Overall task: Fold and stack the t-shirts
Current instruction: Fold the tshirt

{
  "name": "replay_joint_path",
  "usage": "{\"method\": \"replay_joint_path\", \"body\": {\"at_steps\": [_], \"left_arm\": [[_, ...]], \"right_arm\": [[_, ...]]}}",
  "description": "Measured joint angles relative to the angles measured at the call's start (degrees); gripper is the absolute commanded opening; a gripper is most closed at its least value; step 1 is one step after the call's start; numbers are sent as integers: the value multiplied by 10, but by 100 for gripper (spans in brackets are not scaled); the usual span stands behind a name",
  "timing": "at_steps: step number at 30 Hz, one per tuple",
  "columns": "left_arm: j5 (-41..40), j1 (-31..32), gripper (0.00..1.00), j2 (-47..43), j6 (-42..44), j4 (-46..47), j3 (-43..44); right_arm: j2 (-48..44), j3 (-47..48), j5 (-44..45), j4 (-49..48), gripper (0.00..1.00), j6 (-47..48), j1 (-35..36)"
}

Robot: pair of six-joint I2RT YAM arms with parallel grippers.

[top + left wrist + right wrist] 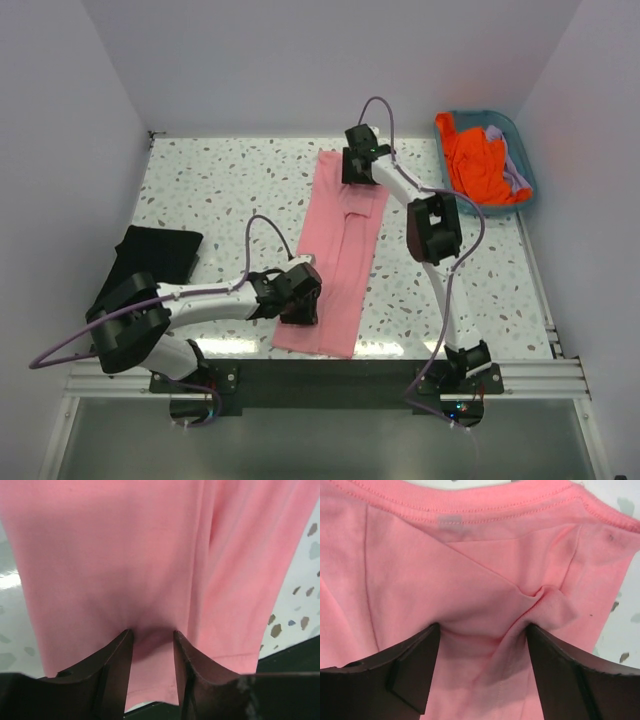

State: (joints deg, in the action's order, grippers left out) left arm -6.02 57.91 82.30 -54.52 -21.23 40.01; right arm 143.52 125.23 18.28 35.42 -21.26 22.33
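The salmon-pink t-shirt [340, 240] lies as a long narrow strip down the middle of the table. My left gripper [300, 300] is at its near end, jaws open, fingertips pressed on the fabric [125, 555] just above the hem. My right gripper [357, 165] is at the far collar end, jaws wide open on the fabric [470, 555], which puckers between the fingertips. The black t-shirt [150, 255] lies folded at the left. The orange t-shirt [478, 160] and the lavender one [494, 132] are bunched in the basket.
The teal basket [527, 170] stands at the far right corner. A black strip runs along the table's near edge [330, 370]. White walls close in the table on three sides.
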Motion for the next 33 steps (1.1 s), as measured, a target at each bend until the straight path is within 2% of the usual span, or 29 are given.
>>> {"method": "replay_joint_path", "body": {"at_steps": [2,3,7,12,16,21,26,29,30,33], "left_arm": [[14,6,48,2,-14,9,0],[19,7,50,2,-20,10,1],[22,7,54,5,-25,-1,16],[21,-3,56,6,-12,-7,64],[10,-40,58,-4,8,-9,92],[-19,-105,57,-58,26,-20,76],[-24,-113,53,-82,33,-17,19],[-20,-113,51,-90,32,-14,-36],[-20,-113,50,-95,31,-14,-52],[-18,-113,49,-117,31,-16,-89]], "right_arm": [[21,36,-2,2,79,14,0],[28,47,-5,3,84,21,-1],[33,57,-19,-2,91,42,-5],[30,56,-29,-3,95,57,-10],[7,25,-24,3,96,58,-11],[-130,-138,-18,2,96,32,-11],[-336,-348,-28,-30,91,-8,-5],[-470,-492,-25,-64,81,-35,26],[-511,-539,-20,-66,75,-47,48],[-608,-664,-12,-68,67,-87,143]]}}
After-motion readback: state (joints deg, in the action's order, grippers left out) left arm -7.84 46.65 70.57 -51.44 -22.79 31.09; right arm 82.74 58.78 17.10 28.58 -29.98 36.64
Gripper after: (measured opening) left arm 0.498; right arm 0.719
